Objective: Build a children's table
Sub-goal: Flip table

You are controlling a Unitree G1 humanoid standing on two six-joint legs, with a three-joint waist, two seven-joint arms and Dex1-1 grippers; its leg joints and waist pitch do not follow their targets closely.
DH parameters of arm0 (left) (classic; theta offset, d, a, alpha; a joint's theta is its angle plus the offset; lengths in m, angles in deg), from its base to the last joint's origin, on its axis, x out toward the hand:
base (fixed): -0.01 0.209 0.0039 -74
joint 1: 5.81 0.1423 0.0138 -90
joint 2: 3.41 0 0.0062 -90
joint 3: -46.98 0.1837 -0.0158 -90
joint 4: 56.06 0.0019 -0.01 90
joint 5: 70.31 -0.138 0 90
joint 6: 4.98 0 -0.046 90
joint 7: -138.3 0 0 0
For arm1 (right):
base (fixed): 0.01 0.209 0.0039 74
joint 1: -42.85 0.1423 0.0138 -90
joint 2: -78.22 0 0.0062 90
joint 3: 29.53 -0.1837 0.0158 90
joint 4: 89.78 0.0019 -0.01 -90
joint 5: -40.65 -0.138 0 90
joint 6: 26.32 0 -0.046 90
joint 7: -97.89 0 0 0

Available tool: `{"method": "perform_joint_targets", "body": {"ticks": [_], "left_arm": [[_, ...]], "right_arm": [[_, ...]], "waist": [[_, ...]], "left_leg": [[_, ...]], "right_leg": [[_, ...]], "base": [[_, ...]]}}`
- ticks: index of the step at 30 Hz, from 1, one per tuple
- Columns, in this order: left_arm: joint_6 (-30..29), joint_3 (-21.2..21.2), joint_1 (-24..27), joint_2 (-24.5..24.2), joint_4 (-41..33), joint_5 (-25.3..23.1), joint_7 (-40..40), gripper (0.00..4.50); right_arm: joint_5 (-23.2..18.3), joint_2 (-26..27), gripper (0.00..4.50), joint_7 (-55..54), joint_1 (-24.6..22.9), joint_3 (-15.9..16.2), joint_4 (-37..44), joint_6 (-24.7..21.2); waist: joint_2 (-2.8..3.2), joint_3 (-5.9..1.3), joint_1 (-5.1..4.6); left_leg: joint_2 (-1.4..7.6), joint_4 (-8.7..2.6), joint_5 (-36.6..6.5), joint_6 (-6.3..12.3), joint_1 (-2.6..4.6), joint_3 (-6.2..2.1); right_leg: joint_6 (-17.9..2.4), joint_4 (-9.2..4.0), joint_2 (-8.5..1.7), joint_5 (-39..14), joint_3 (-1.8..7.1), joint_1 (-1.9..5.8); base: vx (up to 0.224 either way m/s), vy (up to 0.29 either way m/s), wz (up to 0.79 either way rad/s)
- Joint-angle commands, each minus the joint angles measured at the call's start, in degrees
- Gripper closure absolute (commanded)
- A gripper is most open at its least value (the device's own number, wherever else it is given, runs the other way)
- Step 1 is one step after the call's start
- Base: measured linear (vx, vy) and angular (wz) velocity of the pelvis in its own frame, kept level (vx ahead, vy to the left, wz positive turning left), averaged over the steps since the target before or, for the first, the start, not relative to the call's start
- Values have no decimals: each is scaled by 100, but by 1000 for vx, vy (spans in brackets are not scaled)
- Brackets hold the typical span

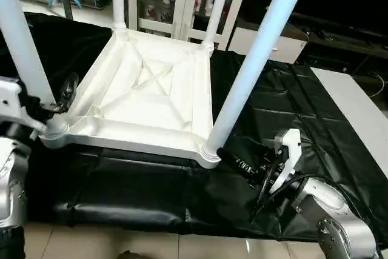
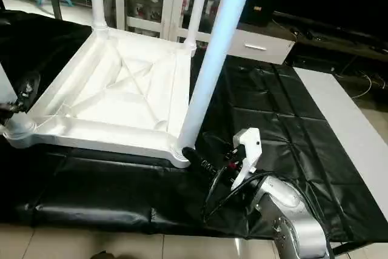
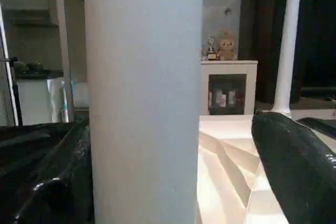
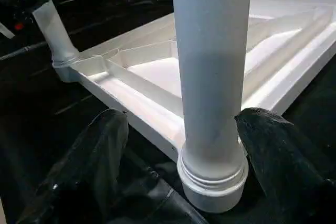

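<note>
I have the white plastic square tabletop (image 1: 145, 98) lying ribbed underside up on the black-covered work table (image 1: 291, 107), all four white tapered tube legs standing in its corner sockets. My right gripper (image 4: 181, 129) is spread around the near right leg (image 1: 257, 59), just above its socket. My left gripper (image 3: 173, 150) straddles the near left leg (image 1: 21, 40), spread too, likely steadying it.
</note>
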Motion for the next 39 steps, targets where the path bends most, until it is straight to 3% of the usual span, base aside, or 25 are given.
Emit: {"method": "perform_joint_targets", "body": {"ticks": [1,6,8,9,14,17,19,23,33,39], "left_arm": [[-127,204,-73,118,-122,-9,26,53],[-165,222,-36,246,-208,2,145,99],[-190,245,11,251,-245,16,133,109],[-204,259,100,245,-321,23,101,133],[-272,228,211,226,-415,40,74,168],[-331,287,231,225,-470,35,58,181],[-346,332,228,248,-494,43,34,218],[-357,448,213,294,-540,72,-67,248],[-515,598,29,483,-600,218,-74,257],[-767,814,-387,1065,-772,657,37,258]], "right_arm": [[11,-79,85,-41,9,-57,29,-9],[55,-30,85,-130,57,-33,-16,-17],[77,-16,85,-138,80,-12,-39,-24],[119,-8,85,-163,122,1,-101,-25],[137,-10,85,-209,181,-33,-188,-17],[162,10,85,-236,206,-36,-241,4],[188,28,85,-257,213,-26,-262,16],[218,50,85,-277,217,-5,-268,22],[238,66,85,-381,290,25,-270,-103],[251,260,85,-629,439,35,-447,-289]], "waist": [[276,-247,-18],[248,-251,6],[208,-250,7],[207,-250,7],[208,-248,6],[206,-238,0],[217,-236,-1],[216,-226,-10],[221,-223,-3],[206,-242,40]], "left_leg": [[99,-566,-2988,-423,90,-37],[96,-557,-2852,-393,84,-20],[96,-561,-2816,-383,72,-18],[98,-563,-2784,-387,67,-21],[94,-566,-2744,-396,66,-13],[91,-568,-2826,-399,71,-15],[90,-568,-2897,-397,77,-20],[91,-575,-2992,-400,73,-32],[93,-574,-3092,-403,85,-34],[98,-562,-2958,-456,78,-25]], "right_leg": [[-524,-457,-288,-2383,142,74],[-566,-443,-283,-2234,148,73],[-536,-444,-283,-2269,145,81],[-534,-440,-293,-2284,147,82],[-538,-434,-276,-2190,148,78],[-490,-455,-288,-2379,149,69],[-461,-473,-291,-2500,148,59],[-400,-497,-293,-2664,146,53],[-399,-514,-291,-2758,144,30],[-413,-499,-301,-2654,148,20]], "base": [[0,0,0],[0,0,0],[0,0,0],[0,0,0],[0,0,0],[0,0,0],[0,0,0],[0,0,0],[0,0,0],[0,0,0]]}}
